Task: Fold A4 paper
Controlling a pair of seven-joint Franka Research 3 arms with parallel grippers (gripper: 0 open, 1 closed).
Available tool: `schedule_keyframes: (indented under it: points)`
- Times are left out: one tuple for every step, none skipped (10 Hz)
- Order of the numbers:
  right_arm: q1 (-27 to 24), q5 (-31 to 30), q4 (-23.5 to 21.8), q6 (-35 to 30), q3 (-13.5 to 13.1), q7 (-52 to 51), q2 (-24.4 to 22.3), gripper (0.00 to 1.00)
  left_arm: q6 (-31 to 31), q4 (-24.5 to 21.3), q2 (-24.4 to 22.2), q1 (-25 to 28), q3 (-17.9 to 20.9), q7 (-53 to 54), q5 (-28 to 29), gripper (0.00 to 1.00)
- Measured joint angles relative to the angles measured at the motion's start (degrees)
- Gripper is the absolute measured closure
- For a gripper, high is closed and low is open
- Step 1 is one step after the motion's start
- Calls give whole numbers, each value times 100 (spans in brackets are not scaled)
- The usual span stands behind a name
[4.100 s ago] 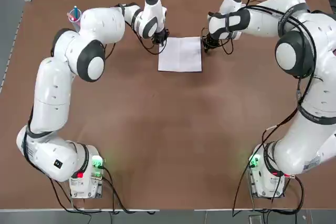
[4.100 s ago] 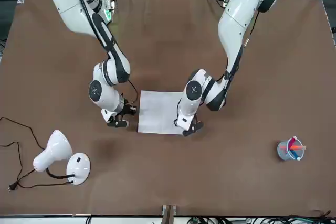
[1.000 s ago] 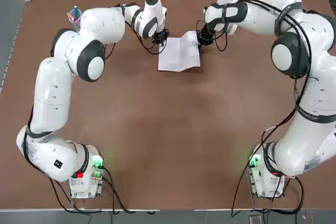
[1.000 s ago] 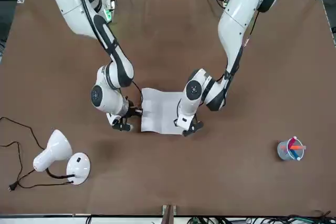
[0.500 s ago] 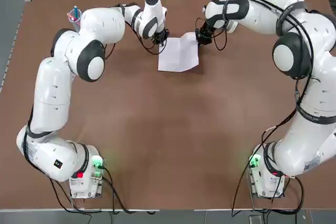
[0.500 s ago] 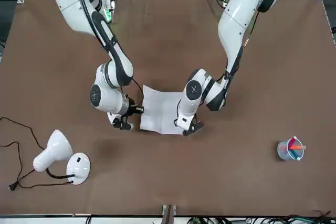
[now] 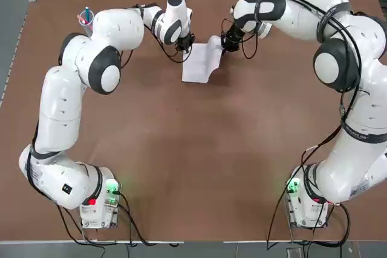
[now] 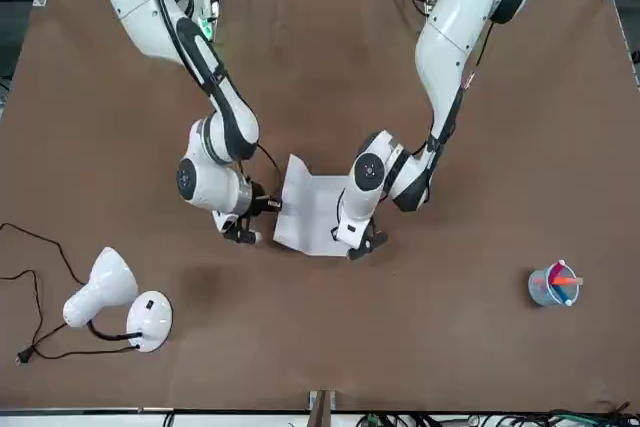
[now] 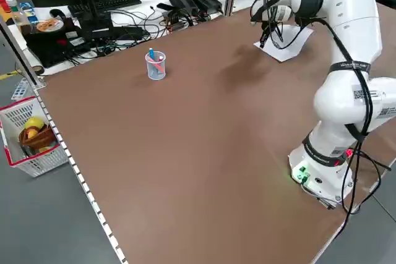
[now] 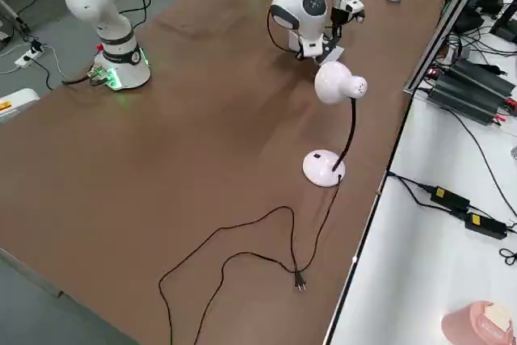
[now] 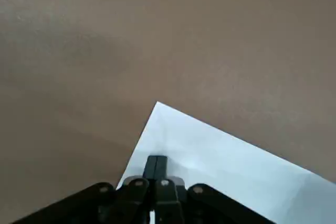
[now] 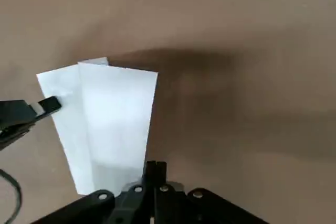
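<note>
My right tool [image 7: 224, 45] is pinching one edge of the thin white paper [image 7: 201, 63], lifting it curved; my clenched left tool [image 7: 185, 46] is pinning the opposite corner onto the matte brown desk [image 7: 193, 149].

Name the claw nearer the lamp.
Right. The right claw grips the paper at its edge on the side of the lamp; the left claw sits at the opposite edge, farther away.
</note>
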Motion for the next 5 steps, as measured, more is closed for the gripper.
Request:
schedule_keyframes:
  points:
    - [0, 3, 26, 0, 0, 0, 0, 97, 0, 0, 0, 0, 0, 0, 0, 99]
    - [0, 5, 47, 0, 0, 0, 0, 97, 0, 0, 0, 0, 0, 0, 0, 99]
    - [0, 28, 67, 0, 1, 0, 0, 97, 0, 0, 0, 0, 0, 0, 0, 99]
    - [-1, 160, 102, 0, 22, 0, 0, 97, 1, 0, 0, 0, 0, 0, 1, 99]
    - [1, 303, 151, -1, 78, 0, -2, 97, 1, 0, 0, 0, 0, 0, 3, 99]
